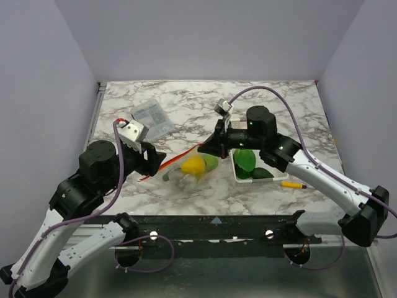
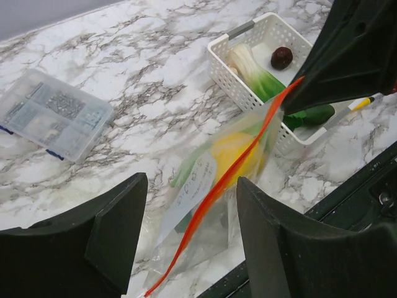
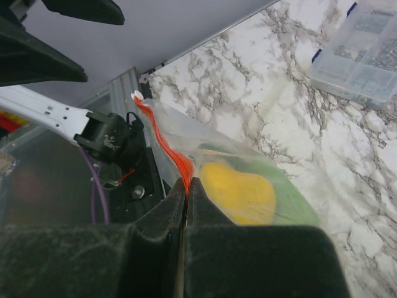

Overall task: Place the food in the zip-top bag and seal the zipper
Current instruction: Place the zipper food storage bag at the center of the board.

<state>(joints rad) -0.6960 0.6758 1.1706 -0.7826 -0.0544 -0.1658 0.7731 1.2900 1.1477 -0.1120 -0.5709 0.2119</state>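
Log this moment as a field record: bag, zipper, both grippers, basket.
bag: transparent soft plastic zip-top bag, with a yellow toy fruit and a green piece inside
zipper: orange-red strip along the bag's mouth; cannot tell if sealed
right gripper: shut on the strip
left gripper: open, holding nothing
basket: white slotted plastic basket, holding green toy vegetables and a dark round piece

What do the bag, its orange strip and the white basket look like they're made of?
The zip-top bag looks like thin, soft clear plastic film, glossy: it creases and the yellow food shows through. Its zipper strip seems stiffer orange-red plastic, holding a smooth line. The basket appears rigid moulded white plastic, with lattice walls.
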